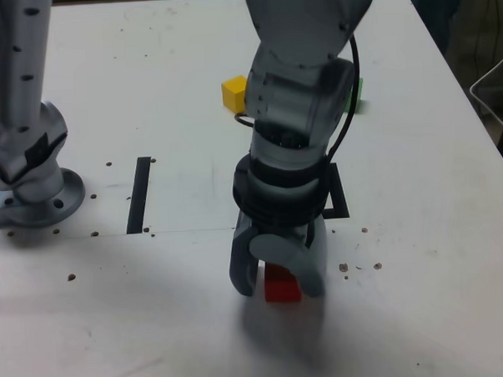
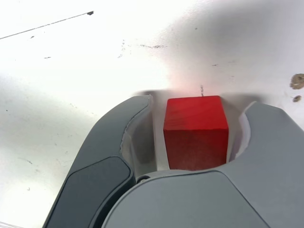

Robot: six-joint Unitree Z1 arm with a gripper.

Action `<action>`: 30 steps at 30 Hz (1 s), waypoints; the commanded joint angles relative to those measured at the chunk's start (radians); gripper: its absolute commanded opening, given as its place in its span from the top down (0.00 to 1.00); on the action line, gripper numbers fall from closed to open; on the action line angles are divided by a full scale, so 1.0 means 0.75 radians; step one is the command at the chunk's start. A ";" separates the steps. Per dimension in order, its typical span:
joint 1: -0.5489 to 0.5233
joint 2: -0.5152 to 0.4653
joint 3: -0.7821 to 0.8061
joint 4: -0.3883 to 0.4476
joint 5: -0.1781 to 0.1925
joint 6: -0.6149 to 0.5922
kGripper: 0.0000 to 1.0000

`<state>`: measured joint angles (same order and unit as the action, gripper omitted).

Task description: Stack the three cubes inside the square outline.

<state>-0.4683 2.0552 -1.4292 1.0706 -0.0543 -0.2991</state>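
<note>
The red cube (image 1: 283,289) (image 2: 195,130) rests on the white table, nearer the camera than the square outline (image 1: 342,205), which the arm mostly hides. My gripper (image 1: 279,286) (image 2: 198,108) reaches down over the red cube with a grey jaw close on each side of it. In the wrist view a thin gap seems to remain on one side, and I cannot tell whether the pads press it. The yellow cube (image 1: 235,93) sits further back, apart from the gripper. Only a sliver of the green cube (image 1: 359,94) shows behind the arm.
A narrow black strip (image 1: 139,195) lies on the table at the exterior view's left. My grey arm's base (image 1: 35,194) stands beyond it at the left edge. Small dark specks dot the table around the gripper.
</note>
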 commanded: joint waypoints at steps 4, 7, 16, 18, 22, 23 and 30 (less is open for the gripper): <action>-0.002 -0.015 -0.005 0.004 -0.002 0.012 0.59; -0.002 -0.015 -0.005 0.004 -0.007 0.015 0.63; -0.001 -0.041 -0.008 -0.008 0.004 0.013 0.81; 0.005 -0.058 -0.010 -0.003 0.019 0.010 0.81; 0.046 -0.100 -0.015 0.026 0.059 0.011 0.81; 0.063 -0.111 -0.018 0.036 0.068 0.017 0.81; 0.229 -0.156 -0.048 0.096 0.121 0.109 0.81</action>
<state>-0.3293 1.9446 -1.4584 1.1322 0.0301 -0.2339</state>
